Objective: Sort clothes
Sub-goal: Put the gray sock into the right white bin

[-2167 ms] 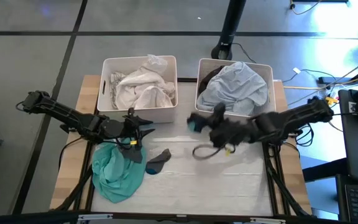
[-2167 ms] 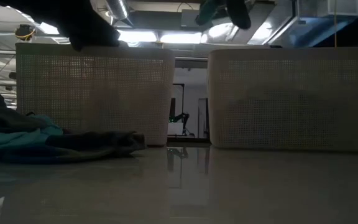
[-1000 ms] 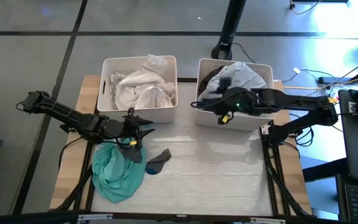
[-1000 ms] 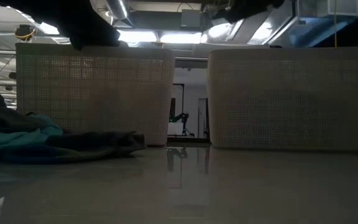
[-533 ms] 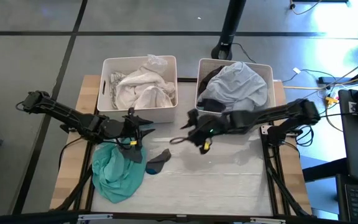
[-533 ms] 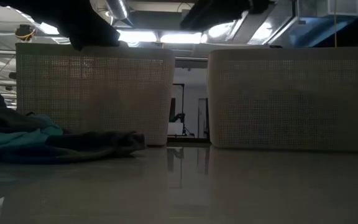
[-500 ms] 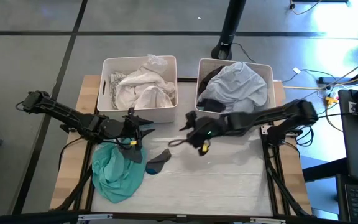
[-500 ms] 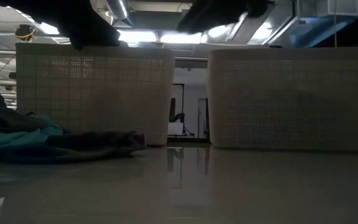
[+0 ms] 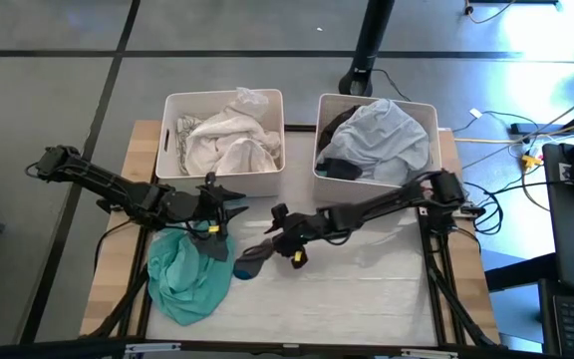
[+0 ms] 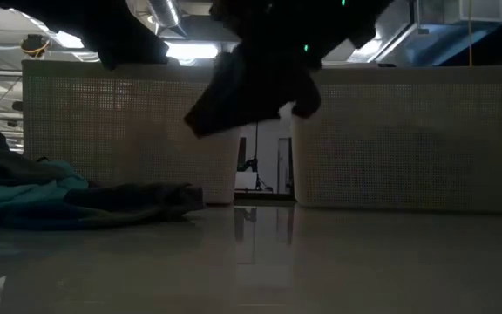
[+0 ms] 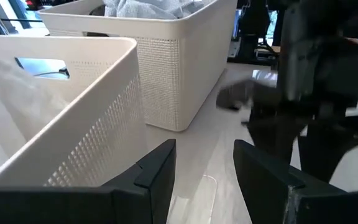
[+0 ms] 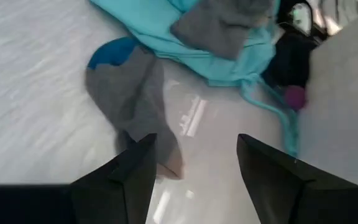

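- Reaching toward the middle of the high view, the right gripper [image 9: 279, 236] hangs over the pale table [image 9: 367, 289], just beside a small grey sock with a blue toe [image 9: 254, 255].
- Seen from the right wrist view, the right gripper's two dark fingers [image 12: 124, 174] are spread apart with nothing between them, and the grey sock [image 12: 135, 93] lies flat on the table just ahead of them.
- In the low view, the right gripper [image 10: 251, 83] shows as a dark shape in the upper centre, above the table.
- The left gripper [image 9: 210, 204] waits at centre left of the high view, above the top edge of a crumpled teal-green garment [image 9: 187, 271]; in the left wrist view its fingers [image 11: 160, 165] are released, holding nothing.
- The teal-green garment sits in the lower left of the high view, touching the sock's left end.
- A white rectangular plastic bin [image 9: 172, 150] at upper centre left holds white fabric [image 9: 229, 143].
- A second white plastic bin [image 9: 431, 150] at upper centre right holds a pale grey-blue garment [image 9: 382, 135] with a black piece [image 9: 338, 169] at its lower left corner.
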Robot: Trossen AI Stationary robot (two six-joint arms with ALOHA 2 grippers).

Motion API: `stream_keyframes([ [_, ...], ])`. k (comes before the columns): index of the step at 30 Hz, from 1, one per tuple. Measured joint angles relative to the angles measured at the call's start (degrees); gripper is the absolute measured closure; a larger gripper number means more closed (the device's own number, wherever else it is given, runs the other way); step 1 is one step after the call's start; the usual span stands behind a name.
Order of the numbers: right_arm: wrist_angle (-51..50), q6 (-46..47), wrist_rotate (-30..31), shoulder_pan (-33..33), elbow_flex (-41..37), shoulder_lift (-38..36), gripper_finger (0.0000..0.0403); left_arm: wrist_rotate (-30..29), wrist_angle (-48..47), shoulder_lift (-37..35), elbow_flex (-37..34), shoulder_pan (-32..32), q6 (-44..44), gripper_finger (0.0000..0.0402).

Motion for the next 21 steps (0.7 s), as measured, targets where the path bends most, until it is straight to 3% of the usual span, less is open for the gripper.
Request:
stream_keyframes([
  [14, 5.9, 4.8, -1.8, 0.0, 0.1, 8.9, 0.0186, 0.0, 0.2, 0.0, 0.0, 0.0, 0.6, 0.0249],
  [17, 5.6, 4.8, -1.8, 0.0, 0.1, 9.9, 0.0206, 0.0, 0.2, 0.0, 0.0, 0.0, 0.6, 0.0249],
  [21, 5.7, 4.0, -1.8, 0.0, 0.1, 10.3, 0.0265, 0.0, 0.1, 0.0, 0.0, 0.0, 0.6, 0.0249],
])
